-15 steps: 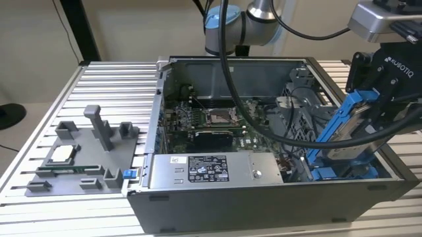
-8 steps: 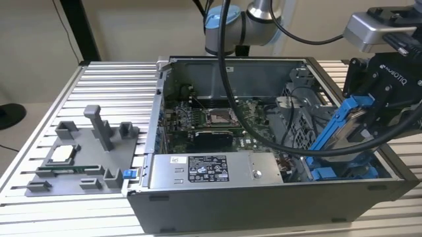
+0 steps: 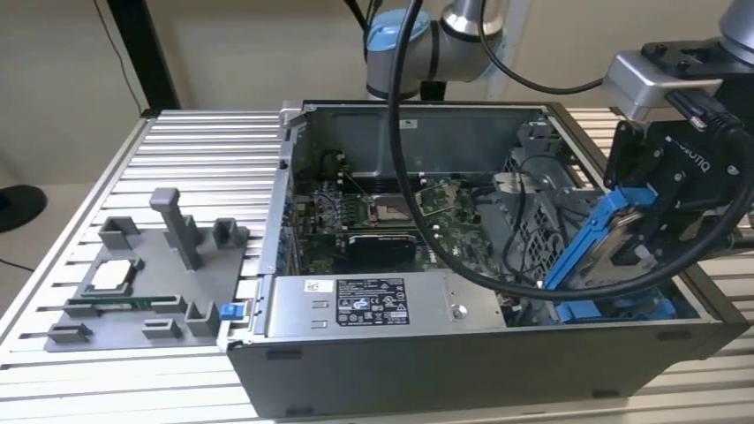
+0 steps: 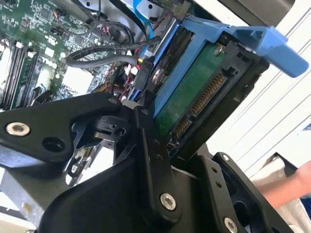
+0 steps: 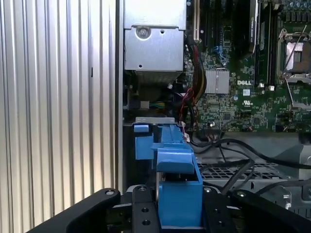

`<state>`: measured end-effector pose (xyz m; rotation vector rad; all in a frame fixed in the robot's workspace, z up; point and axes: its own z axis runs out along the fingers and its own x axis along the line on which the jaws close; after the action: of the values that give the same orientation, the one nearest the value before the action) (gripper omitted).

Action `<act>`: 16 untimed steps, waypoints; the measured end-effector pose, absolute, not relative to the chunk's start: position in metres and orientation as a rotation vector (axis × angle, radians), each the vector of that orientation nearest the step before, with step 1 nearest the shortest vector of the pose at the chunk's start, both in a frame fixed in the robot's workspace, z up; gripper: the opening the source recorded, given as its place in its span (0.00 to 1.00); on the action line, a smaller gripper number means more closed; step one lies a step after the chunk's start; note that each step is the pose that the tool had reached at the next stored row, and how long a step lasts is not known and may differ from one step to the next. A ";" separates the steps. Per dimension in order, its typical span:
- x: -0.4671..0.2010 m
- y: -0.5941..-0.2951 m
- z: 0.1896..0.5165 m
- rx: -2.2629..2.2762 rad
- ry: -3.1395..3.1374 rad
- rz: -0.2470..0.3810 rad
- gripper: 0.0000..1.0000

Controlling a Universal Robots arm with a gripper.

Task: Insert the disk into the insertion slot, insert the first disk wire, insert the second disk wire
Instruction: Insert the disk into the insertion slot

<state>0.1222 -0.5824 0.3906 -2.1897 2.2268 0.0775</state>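
My gripper [image 3: 645,240] is shut on the disk [image 3: 603,237], a drive clipped in a bright blue frame. It hangs tilted over the case's end at the exterior view's right. The second wrist view shows the disk's green board and connector [image 4: 194,99] between the black fingers [image 4: 148,145]. In the first wrist view the blue frame [image 5: 177,177] sits between the fingers [image 5: 143,213]. Just beneath the disk is the insertion slot [image 3: 589,311], a grey perforated bay with blue clips [image 5: 141,129]. Black cables [image 5: 228,145] and a thin blue cable [image 4: 141,22] lie loose beside it; which are the disk wires I cannot tell.
The open computer case [image 3: 471,367] stands on a ribbed metal table [image 3: 200,150]. A silver labelled power-supply box [image 3: 365,305] fills its front and the motherboard [image 3: 377,208] lies behind. A grey fixture tray [image 3: 141,274] sits at the exterior view's left. A person's hand [image 4: 291,187] is near.
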 end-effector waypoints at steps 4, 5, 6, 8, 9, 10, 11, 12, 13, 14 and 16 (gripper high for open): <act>0.122 -0.582 0.391 -2.190 2.227 0.077 1.00; 0.122 -0.582 0.391 -2.190 2.227 0.077 1.00; 0.122 -0.582 0.391 -2.190 2.227 0.077 1.00; 0.122 -0.582 0.391 -2.190 2.227 0.077 1.00; 0.122 -0.582 0.391 -2.190 2.227 0.078 1.00; 0.122 -0.582 0.391 -2.190 2.227 0.078 1.00; 0.122 -0.582 0.391 -2.189 2.227 0.078 1.00; 0.122 -0.582 0.391 -2.189 2.226 0.078 1.00; 0.122 -0.582 0.391 -2.189 2.226 0.078 1.00; 0.122 -0.582 0.390 -2.189 2.226 0.078 1.00; 0.122 -0.582 0.390 -2.189 2.226 0.079 1.00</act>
<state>0.1221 -0.5816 0.3896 -2.1887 2.2262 0.0785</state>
